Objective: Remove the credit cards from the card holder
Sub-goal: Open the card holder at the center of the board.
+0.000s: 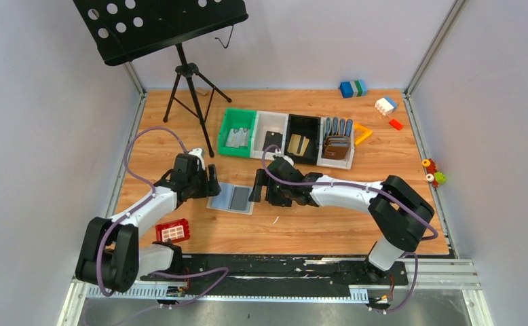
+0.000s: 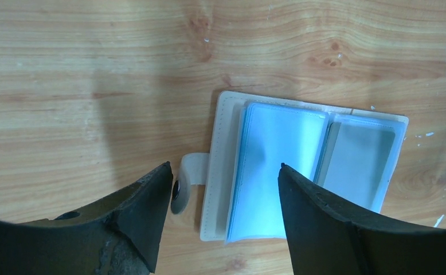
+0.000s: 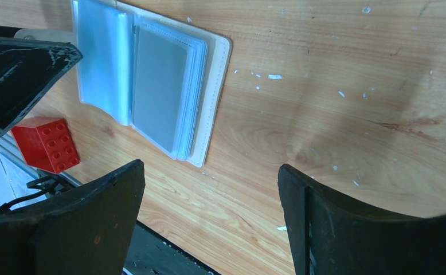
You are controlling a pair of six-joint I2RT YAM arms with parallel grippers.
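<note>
The card holder (image 1: 231, 197) lies open and flat on the table, pale rim out and light blue sleeves up. A grey credit card (image 3: 159, 94) shows inside its right-hand sleeve. My left gripper (image 2: 223, 172) is open, its fingers straddling the holder's left half (image 2: 272, 166) and the strap tab (image 2: 189, 175); whether they touch is unclear. In the top view this gripper (image 1: 213, 183) is at the holder's left edge. My right gripper (image 3: 209, 169) is open over bare wood just right of the holder (image 3: 209, 86), nothing between its fingers. From above it (image 1: 256, 193) sits by the holder's right edge.
A row of bins stands behind: a green bin (image 1: 226, 129) with silvery cards, a white bin (image 1: 264, 122) with a black card, a black bin (image 1: 313, 129) with gold cards, another (image 1: 346, 161) with brown wallets. A red brick (image 1: 173, 231) lies near left. A tripod (image 1: 190, 88) stands back left.
</note>
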